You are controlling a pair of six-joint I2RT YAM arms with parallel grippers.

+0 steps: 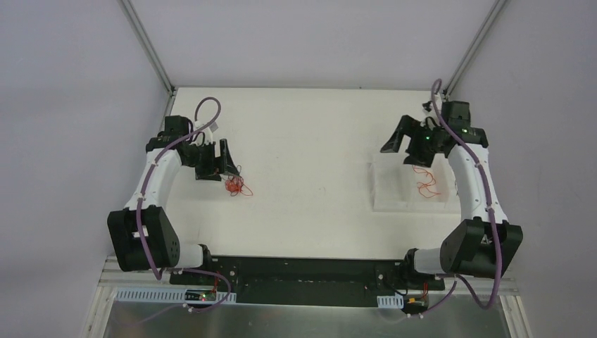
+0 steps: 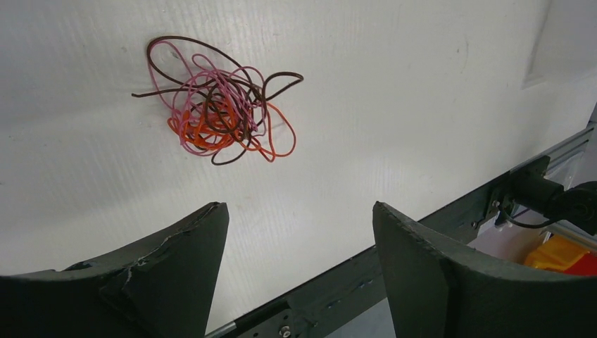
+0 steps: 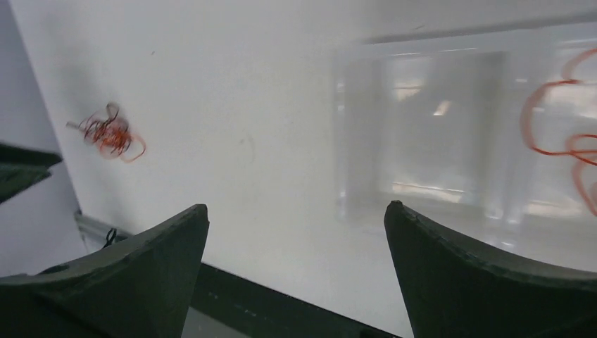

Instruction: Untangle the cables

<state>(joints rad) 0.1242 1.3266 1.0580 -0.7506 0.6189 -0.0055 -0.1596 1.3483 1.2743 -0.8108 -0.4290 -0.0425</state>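
Tangled cable wad (image 2: 218, 105) sits on the table (image 2: 422, 84), just ahead of the left gripper (image 2: 299, 211), jaws spread, empty. The right gripper (image 3: 296, 211) gapes, released, near the clear tray (image 3: 348, 127) rim; a loose red strand (image 3: 526, 125) lies inside.

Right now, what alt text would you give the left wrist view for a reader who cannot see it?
A small tangled wad of cables, pink, orange and dark, lies on the white table. The left gripper hangs clear of it, jaws open and empty, with the wad ahead of the gap and nearer the left jaw.
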